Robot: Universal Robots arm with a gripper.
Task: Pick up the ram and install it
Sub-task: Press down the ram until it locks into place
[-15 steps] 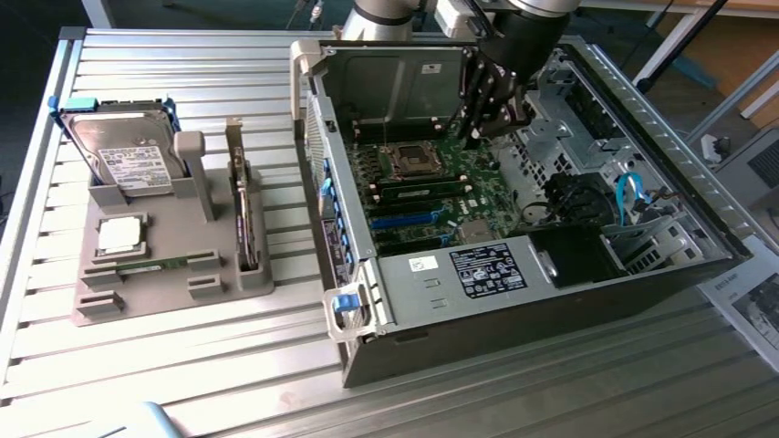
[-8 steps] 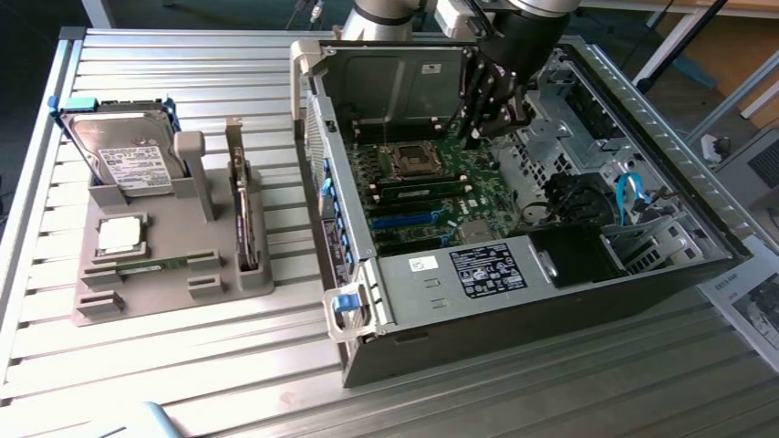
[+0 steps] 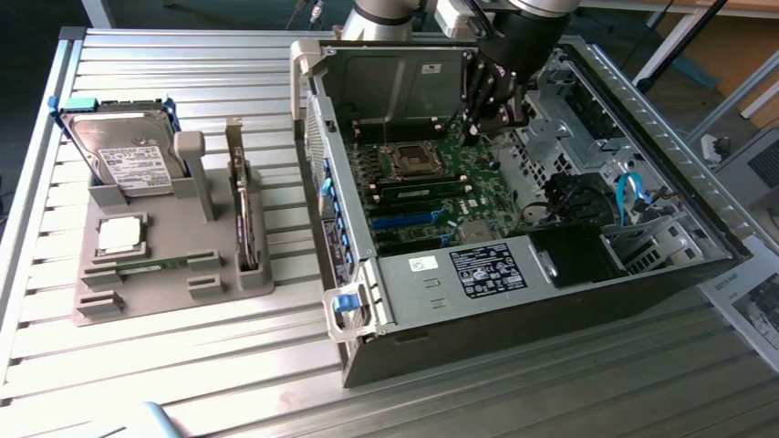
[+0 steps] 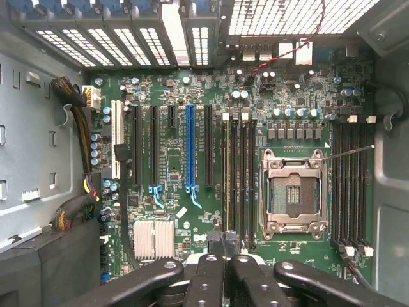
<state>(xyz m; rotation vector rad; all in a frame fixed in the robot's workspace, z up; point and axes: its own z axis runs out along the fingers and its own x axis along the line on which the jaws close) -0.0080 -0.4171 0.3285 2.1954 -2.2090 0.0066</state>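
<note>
With jaws pressed together on nothing, the gripper [image 4: 223,246] sat at one end of the ram [image 4: 225,173], already standing in the motherboard [image 4: 169,137] beside the socket [image 4: 291,192]; full seating looked unconfirmed.

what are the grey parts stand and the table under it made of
The parts stand looks like matte grey plastic, perhaps printed: dull, uniform, blocky. The table looks like bare aluminium: ribbed slats with bright streaky glare.
</note>
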